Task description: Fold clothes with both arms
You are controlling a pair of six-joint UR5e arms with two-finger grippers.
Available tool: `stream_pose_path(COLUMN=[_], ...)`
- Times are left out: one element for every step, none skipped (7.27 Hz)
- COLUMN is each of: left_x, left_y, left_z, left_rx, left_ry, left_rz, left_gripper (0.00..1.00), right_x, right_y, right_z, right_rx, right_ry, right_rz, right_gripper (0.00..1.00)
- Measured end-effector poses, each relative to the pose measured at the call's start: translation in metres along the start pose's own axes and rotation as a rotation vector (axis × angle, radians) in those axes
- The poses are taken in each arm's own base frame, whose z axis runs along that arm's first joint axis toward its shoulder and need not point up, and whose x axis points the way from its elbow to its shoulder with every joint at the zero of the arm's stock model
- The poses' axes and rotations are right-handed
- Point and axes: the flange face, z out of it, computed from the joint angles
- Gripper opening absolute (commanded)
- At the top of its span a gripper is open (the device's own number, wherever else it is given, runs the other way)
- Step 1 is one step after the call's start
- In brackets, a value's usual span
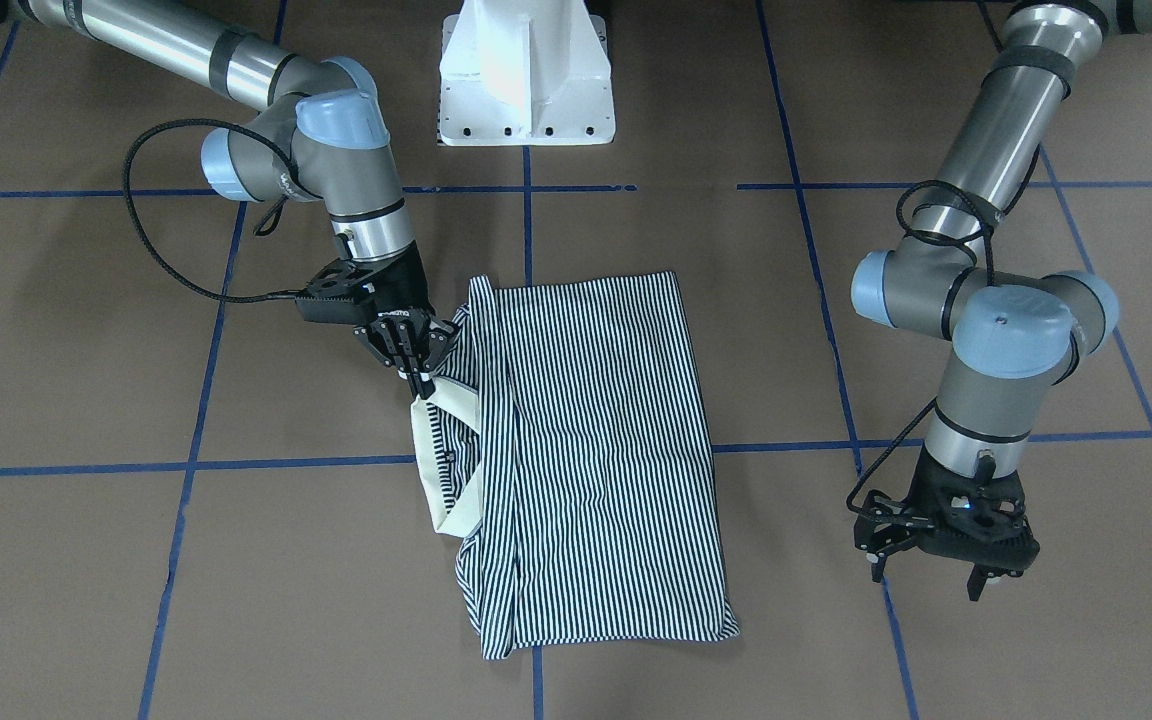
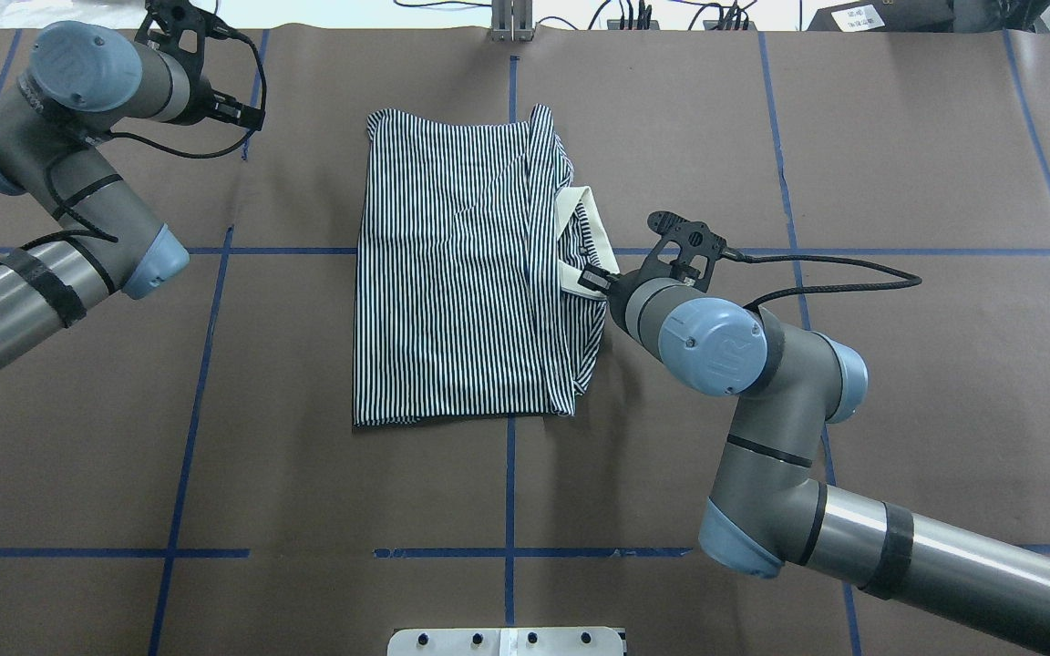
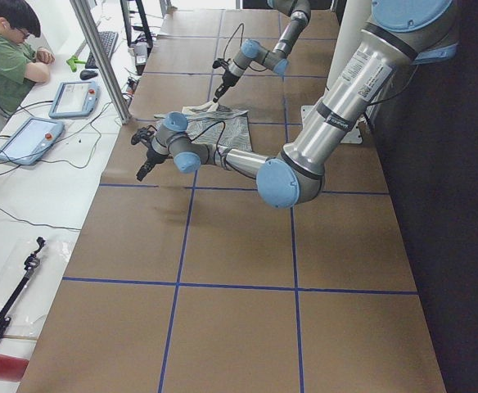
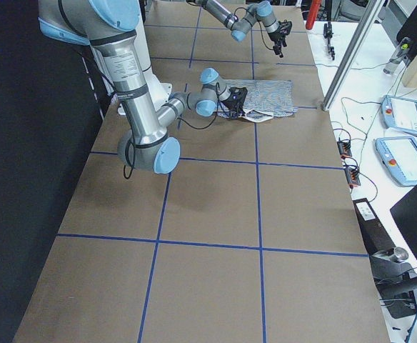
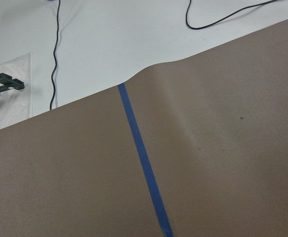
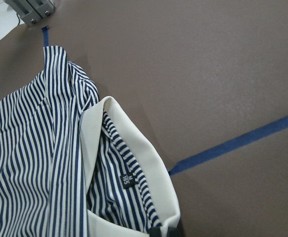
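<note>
Two grippers: right gripper pinching collar of shirt; left gripper spread
Surface: brown table, blue tape grid
Room: person at desk

R gripper tips on shirt collar cut off at wrist-cam edge, hidden overhead.

light: bright, even | shadows: soft — short | glare: white pedestal | focus: sharp

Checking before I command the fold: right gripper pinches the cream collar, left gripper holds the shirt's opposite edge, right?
No. The left gripper holds nothing: the front-facing view shows it open, apart from the shirt. The right gripper does pinch the collar.
</note>
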Motion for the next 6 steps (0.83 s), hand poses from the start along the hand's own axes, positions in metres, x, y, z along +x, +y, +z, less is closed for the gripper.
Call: stream_pose_path(left_x=[0.000,0.001,0.001,0.001,0.002,0.002], left_y=[0.000,0.000,0.001,0.001,0.001,0.001], left_z=[0.000,0.000,0.000,0.000,0.000,0.001], left_rx=[0.000,0.000,0.000,0.000,-0.001,-0.001], left_ry=[0.000,0.001,0.002,0.002,0.002,0.001], left_rz=[0.000,0.000,0.000,0.000,0.000,0.000], left_gripper=[1.00,1.00,1.00,1.00,1.00,1.00], right_x=[0.007,0.011,0.013,0.016,0.020,0.023], right_y=[0.001,0.001,0.000,0.000,0.000,0.001], right_z=[-0.001,0.000,0.000,0.000,0.001,0.002], right_rx=[-0.001,-0.001,0.000,0.001,-0.001,-0.003], right_ry=[0.006,0.010,0.011,0.015,0.021,0.026], right_rz=[-0.004,-0.009,-0.014,-0.017,-0.020,-0.034], right_gripper=[0.00,0.00,0.00,0.00,0.99,1.00])
